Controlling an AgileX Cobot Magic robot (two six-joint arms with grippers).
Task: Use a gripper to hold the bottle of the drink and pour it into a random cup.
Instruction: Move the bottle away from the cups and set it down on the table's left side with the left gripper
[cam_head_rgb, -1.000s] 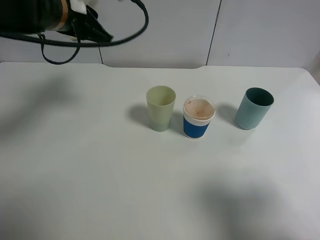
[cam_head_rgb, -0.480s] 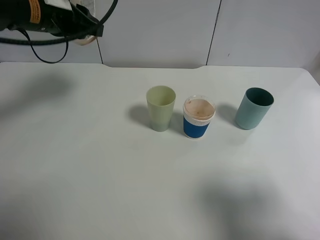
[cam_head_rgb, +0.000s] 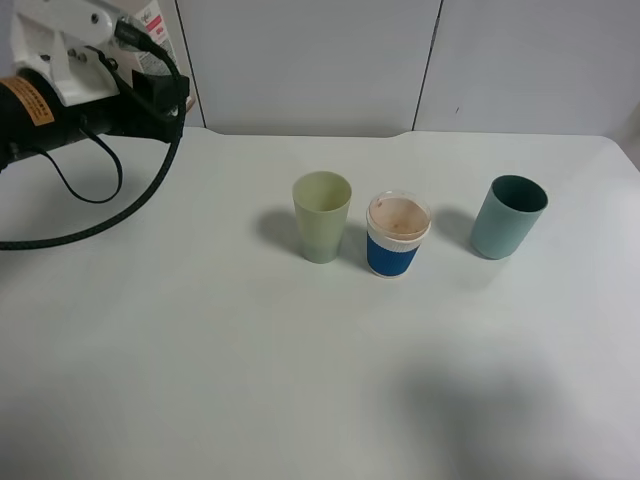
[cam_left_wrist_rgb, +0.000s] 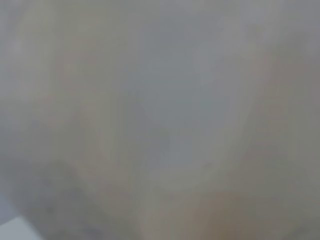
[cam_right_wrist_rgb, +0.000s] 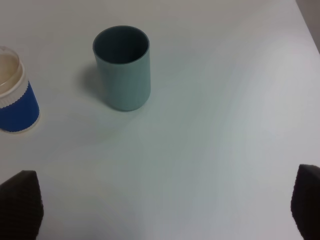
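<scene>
My left gripper (cam_head_rgb: 138, 38) is at the far back left, above the table's rear edge, its jaws black, a white bracket on the black arm. It is shut on the bottle (cam_head_rgb: 152, 20), of which only a strip of red-and-white label shows. The left wrist view is a whitish-tan blur, filled by something very close. The drink is not visible. The pale yellow-green cup (cam_head_rgb: 321, 215) stands upright at the table's middle, well right of that gripper. My right gripper (cam_right_wrist_rgb: 162, 210) is open and empty, its dark fingertips (cam_right_wrist_rgb: 20, 202) wide apart over bare table; it is out of the exterior view.
A white cup with a blue band (cam_head_rgb: 397, 236) stands just right of the yellow-green cup, also in the right wrist view (cam_right_wrist_rgb: 14, 102). A teal tumbler (cam_head_rgb: 508, 215) stands further right, also in the right wrist view (cam_right_wrist_rgb: 123, 67). A grey panel wall runs behind the table.
My left arm has swung and turned at the back left, coming lower. The bottle's tan rim is hidden now and its label shows. The cups have not moved.
</scene>
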